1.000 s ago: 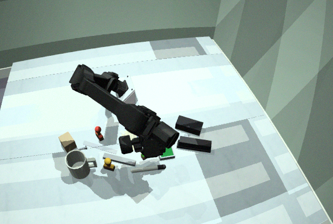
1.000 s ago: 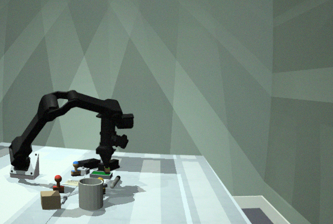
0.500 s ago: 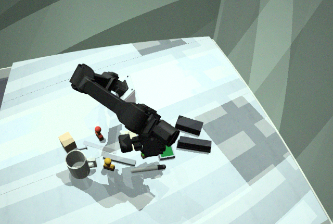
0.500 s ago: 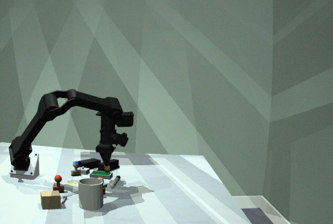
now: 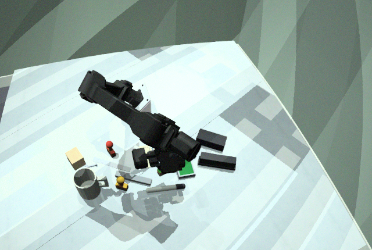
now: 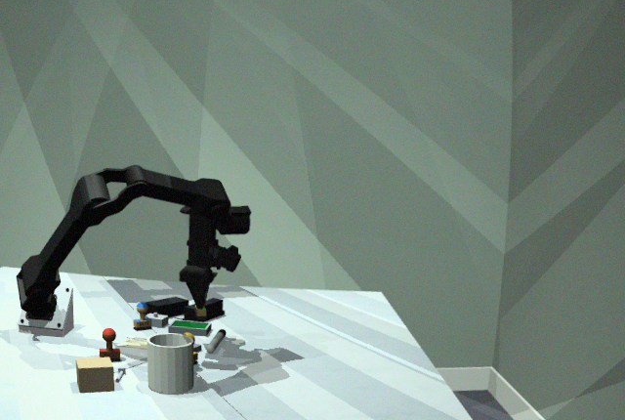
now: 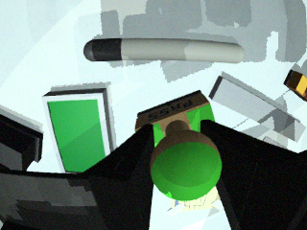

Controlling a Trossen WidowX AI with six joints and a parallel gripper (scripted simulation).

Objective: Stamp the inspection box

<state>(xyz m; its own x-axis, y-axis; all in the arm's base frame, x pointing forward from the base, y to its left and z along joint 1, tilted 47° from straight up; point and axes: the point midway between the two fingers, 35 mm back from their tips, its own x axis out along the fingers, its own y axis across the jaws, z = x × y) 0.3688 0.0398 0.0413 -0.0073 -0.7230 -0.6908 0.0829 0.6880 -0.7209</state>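
Observation:
The PASS stamp [image 5: 159, 172] [image 6: 200, 312] [image 7: 186, 170] has a green knob, a brown neck and a block with PASS lettering on its side. My gripper [image 6: 200, 305] [image 7: 177, 130] is shut on it and holds it above the bench, knob up. The green ink pad [image 5: 186, 168] [image 6: 189, 324] [image 7: 76, 134] lies beside the stamp, to its left in the wrist view. The cream card [image 5: 147, 148] [image 6: 132, 342] [image 7: 198, 202] is partly hidden by the arm, and by the knob in the wrist view. Its box and the stamp's underside cannot be made out.
A marker [image 5: 165, 188] [image 6: 216, 341] [image 7: 168, 50] and a grey bar [image 5: 136, 178] [image 7: 254, 103] lie nearby. Red [image 5: 110, 147], yellow [image 5: 121, 183] and blue [image 6: 142, 315] stamps stand around. A mug [image 5: 87, 184], a wooden block [image 5: 75, 158] and two black blocks [image 5: 211, 139] [image 5: 217, 161] stand farther out.

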